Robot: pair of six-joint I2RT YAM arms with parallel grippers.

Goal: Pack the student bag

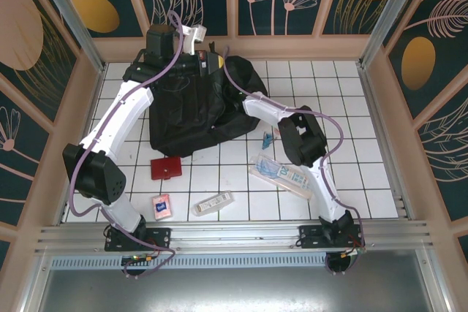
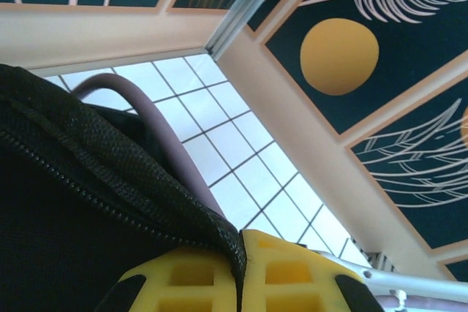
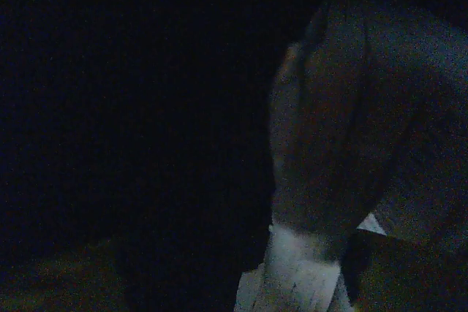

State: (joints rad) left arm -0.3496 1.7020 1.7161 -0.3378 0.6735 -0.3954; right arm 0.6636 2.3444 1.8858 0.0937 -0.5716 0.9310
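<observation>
The student bag (image 1: 183, 111), a large black soft backpack, lies at the back left of the white tiled table. My left gripper (image 1: 207, 61) is at the bag's far top edge. In the left wrist view its yellow fingers (image 2: 190, 275) are shut on the black zippered rim of the bag (image 2: 88, 180), holding it raised. My right arm (image 1: 267, 111) reaches from the right into the bag's opening, and its gripper is hidden inside. The right wrist view is nearly black; a pale flat thing (image 3: 296, 275) shows low in it, and the jaws cannot be made out.
On the tiles in front of the bag lie a red wallet (image 1: 167, 168), a small pink packet (image 1: 161, 206), a clear tube (image 1: 213, 202), a clear plastic pouch (image 1: 281, 173) and a small blue clip (image 1: 268, 139). Wooden walls (image 1: 380, 107) close in the table.
</observation>
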